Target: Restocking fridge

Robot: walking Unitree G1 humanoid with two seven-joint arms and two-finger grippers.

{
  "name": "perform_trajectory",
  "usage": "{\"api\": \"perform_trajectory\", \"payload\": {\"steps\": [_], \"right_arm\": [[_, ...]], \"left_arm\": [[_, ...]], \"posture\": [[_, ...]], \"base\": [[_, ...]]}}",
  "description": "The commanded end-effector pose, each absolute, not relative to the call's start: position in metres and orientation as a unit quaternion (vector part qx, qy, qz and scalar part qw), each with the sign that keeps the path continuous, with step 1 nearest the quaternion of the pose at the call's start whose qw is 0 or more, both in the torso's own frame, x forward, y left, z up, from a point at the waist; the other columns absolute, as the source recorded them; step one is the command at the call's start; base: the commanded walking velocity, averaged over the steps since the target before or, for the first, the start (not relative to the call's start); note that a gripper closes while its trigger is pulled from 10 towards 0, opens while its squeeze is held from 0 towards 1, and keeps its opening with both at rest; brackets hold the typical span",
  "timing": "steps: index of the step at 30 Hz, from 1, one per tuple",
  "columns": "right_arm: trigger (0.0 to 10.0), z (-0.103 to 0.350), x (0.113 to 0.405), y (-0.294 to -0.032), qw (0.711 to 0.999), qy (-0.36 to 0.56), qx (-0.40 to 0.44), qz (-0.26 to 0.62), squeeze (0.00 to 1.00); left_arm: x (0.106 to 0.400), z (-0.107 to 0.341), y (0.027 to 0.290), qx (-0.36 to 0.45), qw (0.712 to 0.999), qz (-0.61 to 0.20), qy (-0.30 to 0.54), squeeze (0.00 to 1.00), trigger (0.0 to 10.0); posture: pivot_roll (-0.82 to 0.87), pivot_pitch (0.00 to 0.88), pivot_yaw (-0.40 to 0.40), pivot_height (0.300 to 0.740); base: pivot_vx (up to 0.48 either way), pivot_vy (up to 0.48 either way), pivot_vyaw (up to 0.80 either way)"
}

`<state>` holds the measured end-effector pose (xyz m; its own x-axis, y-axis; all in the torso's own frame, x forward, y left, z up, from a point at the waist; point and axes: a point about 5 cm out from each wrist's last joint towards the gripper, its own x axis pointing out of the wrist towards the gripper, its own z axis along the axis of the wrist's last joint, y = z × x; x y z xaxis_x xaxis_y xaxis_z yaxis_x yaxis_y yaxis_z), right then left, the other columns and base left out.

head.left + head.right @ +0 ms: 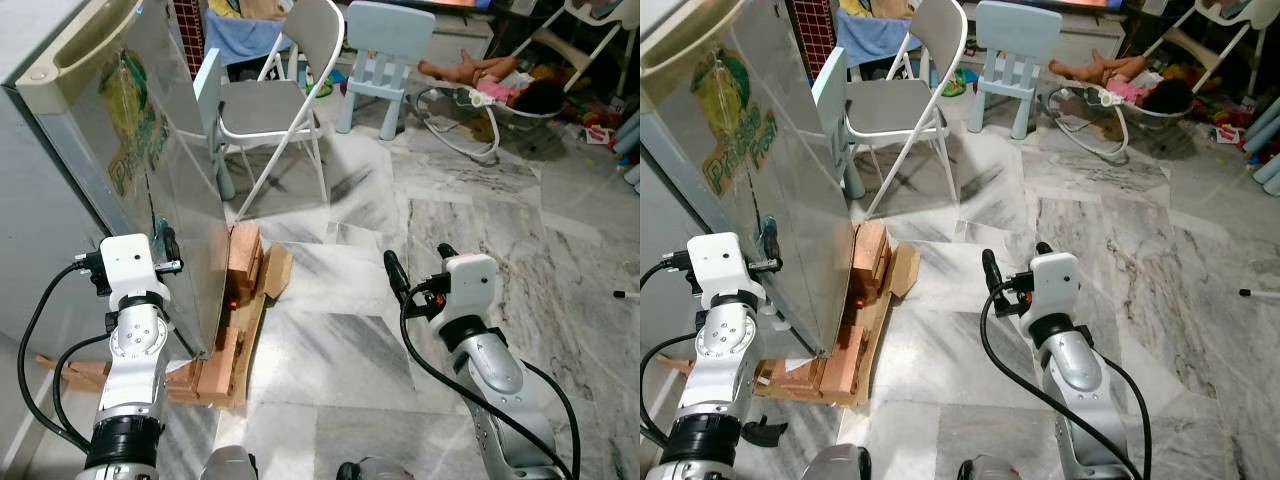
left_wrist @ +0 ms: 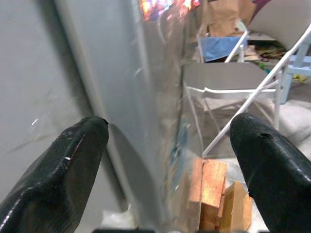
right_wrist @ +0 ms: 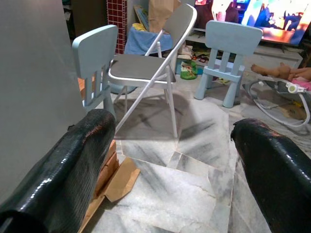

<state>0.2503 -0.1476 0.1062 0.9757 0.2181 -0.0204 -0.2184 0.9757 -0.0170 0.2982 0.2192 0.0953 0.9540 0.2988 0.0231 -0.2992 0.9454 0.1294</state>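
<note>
With nothing yet in hand, my left gripper (image 2: 167, 141) hung spread-fingered astride the edge of the tall silver fridge (image 1: 150, 180) door, my right gripper (image 3: 172, 141) equally spread over marble floor (image 1: 480, 220); next, I judged, pull it open.

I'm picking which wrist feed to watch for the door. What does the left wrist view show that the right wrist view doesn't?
Left wrist view alone: the left gripper, open, its fingers either side of the fridge door's edge, close up, beside the grey fridge side.

Right wrist view alone: the right gripper, open over bare marble floor, with the light blue child's chair and a baby bouncer beyond.

Both: the grey folding chair and the wooden blocks under the fridge.
</note>
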Motion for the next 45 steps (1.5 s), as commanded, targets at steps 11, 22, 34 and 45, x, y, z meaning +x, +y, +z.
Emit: {"api": "perform_trajectory", "payload": {"steps": [11,22,34,45], "right_arm": [[10.0,0.107,0.252,-0.146,0.994,0.006,-0.011,0.105,0.00],[10.0,0.105,0.250,-0.147,0.995,0.010,-0.011,0.102,0.00],[10.0,0.101,0.246,-0.149,0.994,0.020,-0.026,0.106,0.00],[10.0,0.074,0.231,-0.178,0.993,0.115,-0.026,0.025,0.00]], "left_arm": [[0.331,0.113,0.214,0.082,0.991,0.101,-0.016,0.00,10.0],[0.351,0.125,0.229,0.083,0.989,0.125,-0.009,0.00,10.0],[0.372,0.138,0.196,0.083,0.996,0.036,-0.009,0.00,10.0],[0.349,0.233,0.002,0.082,0.906,-0.357,-0.211,0.00,10.0]], "posture": [[0.08,0.047,-0.045,0.740],[0.07,0.039,-0.033,0.740],[0.07,0.026,-0.033,0.740],[0.06,0.014,-0.028,0.740]], "base": [[0.000,0.000,0.00],[0.000,0.000,0.00],[0.000,0.000,0.00],[0.000,0.000,0.00]]}}
